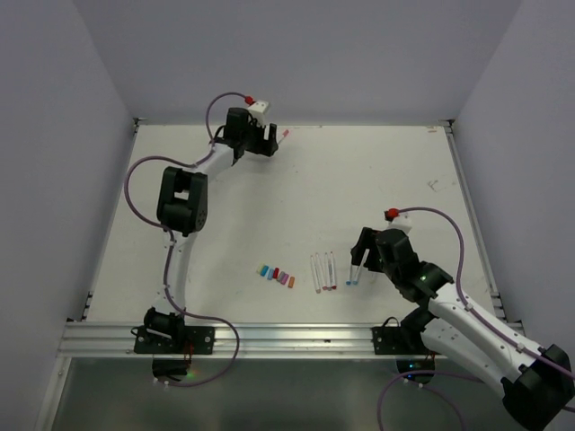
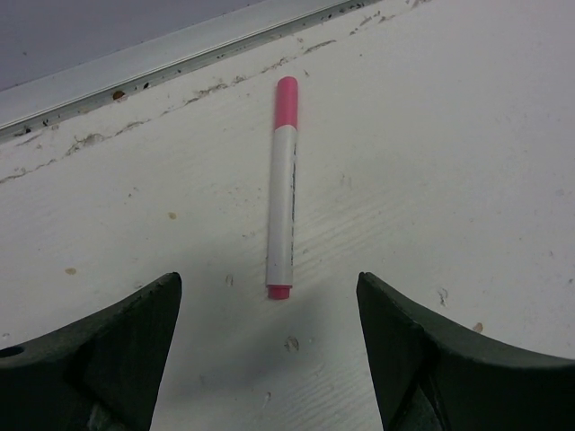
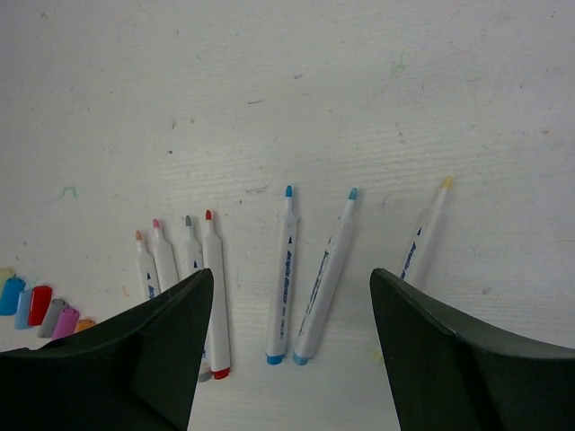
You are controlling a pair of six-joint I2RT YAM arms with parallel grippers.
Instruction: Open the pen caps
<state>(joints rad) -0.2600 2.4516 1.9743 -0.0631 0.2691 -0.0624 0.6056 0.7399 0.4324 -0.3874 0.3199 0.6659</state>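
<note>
1. The left gripper (image 2: 268, 285) is at the far edge of the table (image 2: 467, 180), about midway along it. Its jaws are spread wide and hold nothing.
2. The pink pen (image 2: 281, 206) lies flat on the table just ahead of that gripper, in line with the gap between the jaws and touching neither one.
3. The pink cap (image 2: 287, 99) sits on the pen's far end, pointing toward the metal rail (image 2: 180, 49) along the far edge. The pen's short pink butt is the end nearest the gripper.
4. The right gripper (image 3: 291, 277) is over the near right part of the table, also spread open and gripping nothing.
5. The two blue-tipped pens (image 3: 286, 242) show between its jaws in the right wrist view. They lie side by side on the table, uncapped, with their tips pointing to the far edge.
6. To their left lie four pens (image 3: 214, 287) in a close row with bare orange, pink, grey and red tips. Their near ends are partly hidden behind the left jaw.
7. To the right of the blue pair lies a yellow-tipped pen (image 3: 427, 229), slightly apart, with its lower half hidden by the right jaw.
8. The loose pen caps (image 1: 277, 275) lie in a short tight row left of the four pens, toward the near edge. They are yellow-green, blue, pale blue, red, grey, pinkish purple and orange.
</note>
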